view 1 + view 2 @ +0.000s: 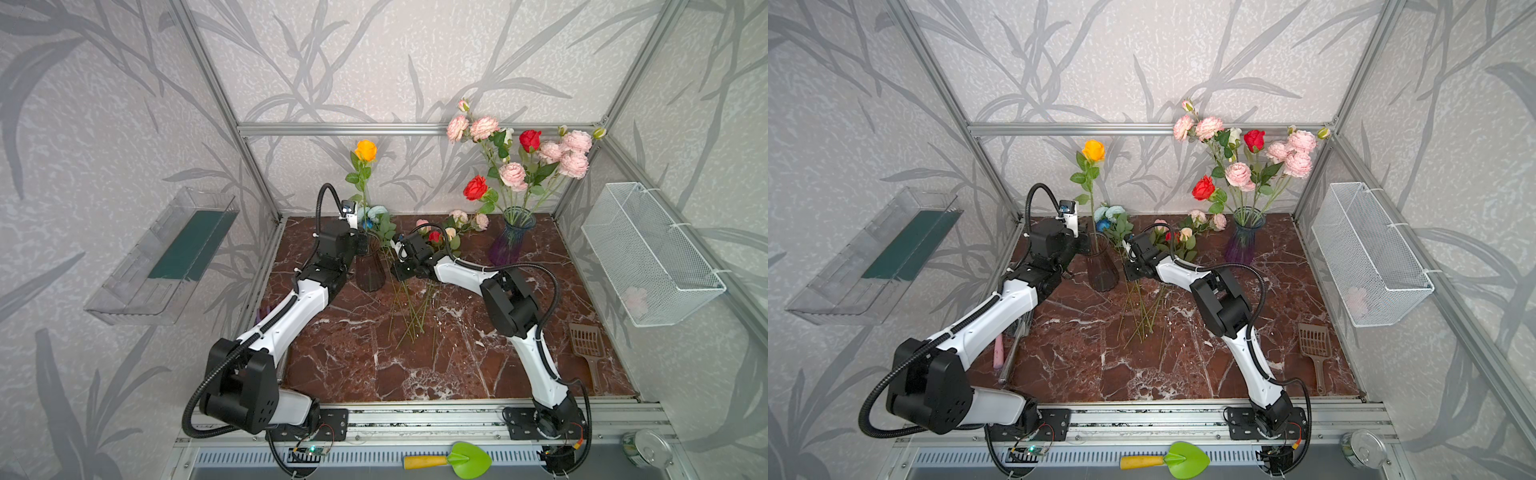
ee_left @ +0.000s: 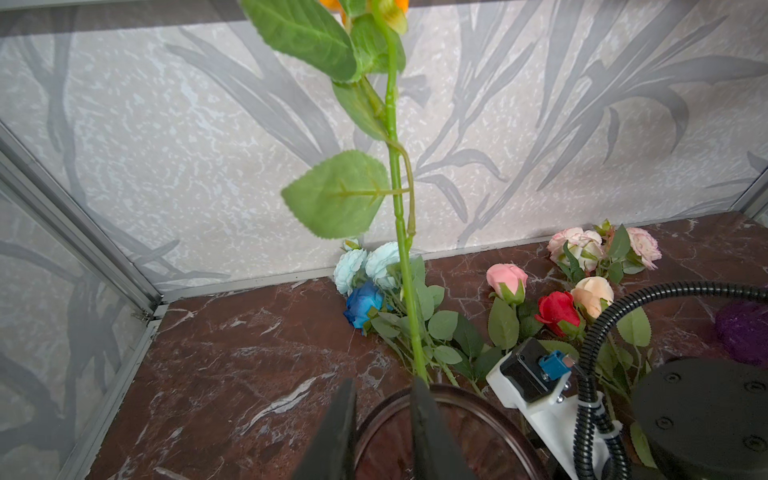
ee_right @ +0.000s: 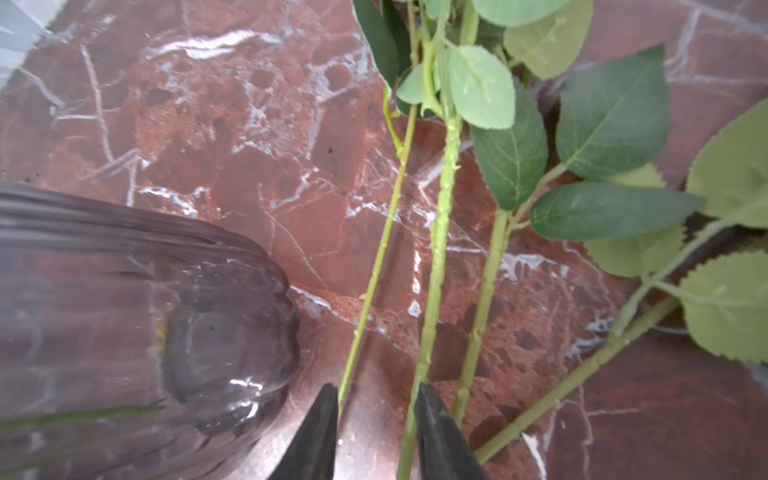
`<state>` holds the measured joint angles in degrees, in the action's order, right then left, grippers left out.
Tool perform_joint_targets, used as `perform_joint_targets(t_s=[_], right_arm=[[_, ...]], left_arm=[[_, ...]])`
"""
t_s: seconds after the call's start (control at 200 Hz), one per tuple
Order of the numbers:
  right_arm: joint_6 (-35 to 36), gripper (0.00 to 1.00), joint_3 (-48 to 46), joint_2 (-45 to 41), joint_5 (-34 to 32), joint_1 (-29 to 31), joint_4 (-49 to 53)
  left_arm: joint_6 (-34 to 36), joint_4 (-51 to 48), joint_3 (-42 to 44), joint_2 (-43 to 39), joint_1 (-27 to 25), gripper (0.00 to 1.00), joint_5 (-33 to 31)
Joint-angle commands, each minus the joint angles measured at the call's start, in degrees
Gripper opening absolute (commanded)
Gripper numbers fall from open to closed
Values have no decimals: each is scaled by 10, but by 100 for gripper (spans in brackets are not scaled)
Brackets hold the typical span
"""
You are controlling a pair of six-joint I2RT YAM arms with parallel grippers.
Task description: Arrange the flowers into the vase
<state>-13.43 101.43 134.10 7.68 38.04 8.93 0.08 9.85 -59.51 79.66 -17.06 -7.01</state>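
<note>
An orange rose [image 1: 365,150] stands upright in the dark smoky vase [image 1: 370,270]. My left gripper [image 2: 384,386] is at that vase's rim [image 2: 478,399], open, with the rose's stem [image 2: 401,232] just beyond one fingertip and nothing between the jaws. A purple vase [image 1: 509,241] at the back right holds several pink and red flowers [image 1: 528,162]. Loose flowers lie on the table: a blue rose [image 2: 365,307], pale-blue blooms [image 2: 376,262], a red rose [image 2: 557,311] and pink ones [image 2: 575,245]. My right gripper [image 3: 377,390] hangs open over their stems [image 3: 438,232], beside the dark vase [image 3: 124,311].
A white wire basket [image 1: 648,253] hangs on the right wall and a clear shelf [image 1: 166,257] on the left wall. A brown scoop [image 1: 588,345] lies at the table's right edge. A green trowel [image 1: 461,459] and a tin can [image 1: 646,449] sit in front.
</note>
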Motion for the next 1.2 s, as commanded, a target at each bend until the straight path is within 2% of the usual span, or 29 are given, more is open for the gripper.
perform_joint_targets(t_s=[0.0,0.295,0.475,0.66,0.86,0.995,1.195], right_arm=[[9,33,-6,2,-26,-2,0],[-3,30,-66,-32,-38,-2,-53],[-23,30,-65,-67,-48,0,-26],[7,30,26,-16,-48,-1,64],[35,32,54,2,-83,-2,65],[48,32,123,47,-67,-3,120],[43,31,142,73,-82,-2,128]], left_arm=[[-12,-18,1,-43,3,25,12],[-67,-57,33,-164,0,26,42],[-90,-23,82,-225,-4,28,38],[-111,-8,107,-250,-12,28,43],[-101,-4,116,-269,-43,28,26],[-90,-5,116,-265,-75,28,23],[-78,-4,119,-265,-98,29,12]])
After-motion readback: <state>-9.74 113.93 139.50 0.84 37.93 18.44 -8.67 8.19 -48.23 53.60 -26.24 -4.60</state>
